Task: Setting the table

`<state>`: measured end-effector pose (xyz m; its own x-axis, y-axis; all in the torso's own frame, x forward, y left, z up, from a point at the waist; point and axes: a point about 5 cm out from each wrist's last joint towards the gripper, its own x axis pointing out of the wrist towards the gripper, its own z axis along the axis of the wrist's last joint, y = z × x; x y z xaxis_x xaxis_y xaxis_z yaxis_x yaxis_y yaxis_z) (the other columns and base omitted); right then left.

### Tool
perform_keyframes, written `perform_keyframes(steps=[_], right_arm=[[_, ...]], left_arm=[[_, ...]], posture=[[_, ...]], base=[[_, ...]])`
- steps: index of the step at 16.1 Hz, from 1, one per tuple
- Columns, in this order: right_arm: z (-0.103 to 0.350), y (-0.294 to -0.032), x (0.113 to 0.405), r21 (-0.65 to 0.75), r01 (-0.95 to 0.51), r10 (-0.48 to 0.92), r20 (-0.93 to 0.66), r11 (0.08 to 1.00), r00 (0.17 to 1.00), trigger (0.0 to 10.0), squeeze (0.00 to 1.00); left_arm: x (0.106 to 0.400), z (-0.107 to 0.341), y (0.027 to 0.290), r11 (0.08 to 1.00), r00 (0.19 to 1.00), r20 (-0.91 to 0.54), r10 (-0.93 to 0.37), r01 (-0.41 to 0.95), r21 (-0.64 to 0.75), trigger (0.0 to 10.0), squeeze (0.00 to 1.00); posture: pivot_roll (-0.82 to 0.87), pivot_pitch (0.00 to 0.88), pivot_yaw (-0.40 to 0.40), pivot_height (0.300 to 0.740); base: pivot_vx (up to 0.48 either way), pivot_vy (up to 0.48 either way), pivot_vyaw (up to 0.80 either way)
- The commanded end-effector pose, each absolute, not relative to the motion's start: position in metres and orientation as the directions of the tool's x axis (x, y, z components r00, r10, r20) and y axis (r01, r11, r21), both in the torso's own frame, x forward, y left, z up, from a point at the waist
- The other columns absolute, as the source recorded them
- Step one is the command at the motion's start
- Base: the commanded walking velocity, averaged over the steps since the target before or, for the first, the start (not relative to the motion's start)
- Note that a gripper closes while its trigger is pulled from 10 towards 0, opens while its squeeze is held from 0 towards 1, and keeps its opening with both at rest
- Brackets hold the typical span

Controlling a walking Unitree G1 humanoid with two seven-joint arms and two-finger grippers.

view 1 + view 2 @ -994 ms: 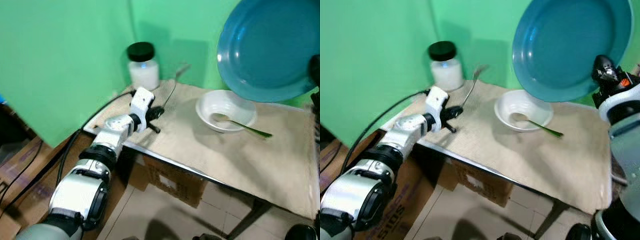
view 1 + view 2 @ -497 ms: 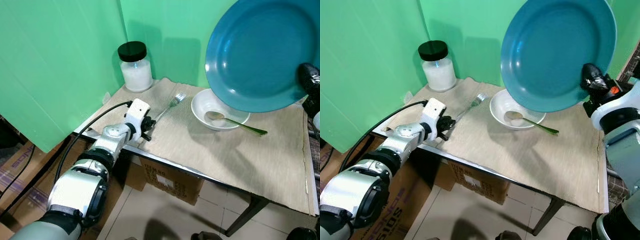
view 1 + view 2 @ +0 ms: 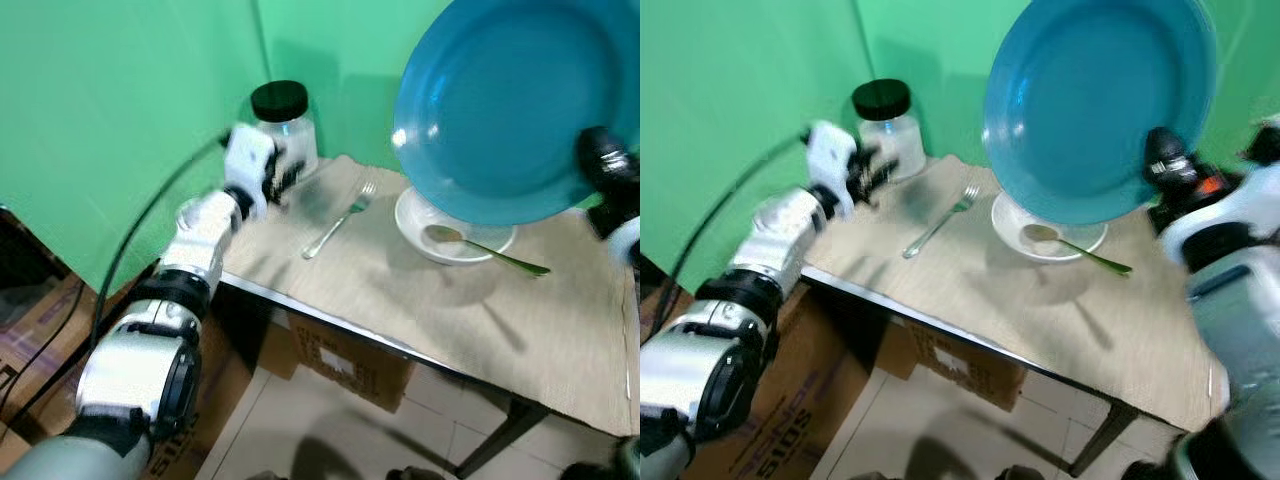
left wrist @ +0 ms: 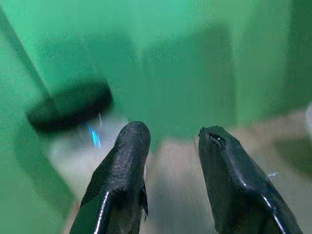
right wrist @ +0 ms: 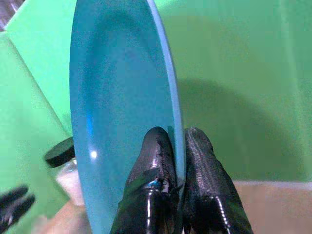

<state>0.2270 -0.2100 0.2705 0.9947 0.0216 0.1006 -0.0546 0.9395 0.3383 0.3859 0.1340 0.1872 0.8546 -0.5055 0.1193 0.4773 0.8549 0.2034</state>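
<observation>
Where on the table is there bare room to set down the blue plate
The widest bare patch is the near half of the table, from its front edge up to the fork and white bowl, which holds a spoon. The back is crowded: jar, left gripper beside it, then fork and bowl. The right gripper holds the blue plate above the bowl.

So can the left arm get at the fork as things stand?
Probably yes: the left gripper, fingers open, hangs by the jar, and the fork lies bare on the cloth nearby with nothing between them.
</observation>
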Motion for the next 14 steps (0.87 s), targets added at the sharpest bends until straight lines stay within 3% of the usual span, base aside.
perform_keyframes(steps=[1,5,8,10,13,14], right_arm=[[0.276,-0.204,0.223,0.335,-0.082,0.033,0.148,0.939,0.988,10.0,0.00],[0.276,-0.186,0.230,0.346,-0.151,0.096,0.170,0.926,0.981,10.0,0.00],[0.285,-0.169,0.237,0.290,-0.201,0.138,0.222,0.936,0.965,10.0,0.00],[0.293,-0.157,0.239,0.230,-0.243,0.184,0.252,0.942,0.950,10.0,0.00],[0.300,-0.151,0.247,0.234,-0.239,0.165,0.298,0.942,0.940,10.0,0.00],[0.303,-0.150,0.250,0.261,-0.242,0.150,0.327,0.935,0.933,10.0,0.00]], left_arm=[[0.381,0.197,0.131,0.862,0.847,0.174,-0.502,0.473,0.185,10.0,0.00],[0.339,0.209,0.124,0.908,0.865,0.278,-0.417,0.405,0.104,10.0,0.00],[0.294,0.218,0.140,0.969,0.921,0.302,-0.245,0.234,0.073,10.0,0.00],[0.277,0.229,0.149,0.989,0.929,0.345,-0.133,0.102,0.107,10.0,0.00],[0.262,0.245,0.154,0.997,0.906,0.421,-0.033,-0.001,0.081,10.0,0.00],[0.260,0.248,0.153,0.998,0.904,0.426,-0.048,0.028,0.054,10.0,0.00]], posture=[[-0.20,0.000,0.105,0.740],[-0.14,0.000,0.087,0.740],[-0.08,0.000,0.040,0.740],[-0.06,0.000,0.016,0.740],[-0.01,0.000,-0.028,0.740],[0.00,0.000,-0.039,0.740]], base=[[0.000,0.000,-0.80],[0.000,0.000,-0.80],[0.000,0.000,-0.80],[0.000,0.000,-0.80],[0.000,0.000,-0.80],[0.000,0.000,-0.80]])
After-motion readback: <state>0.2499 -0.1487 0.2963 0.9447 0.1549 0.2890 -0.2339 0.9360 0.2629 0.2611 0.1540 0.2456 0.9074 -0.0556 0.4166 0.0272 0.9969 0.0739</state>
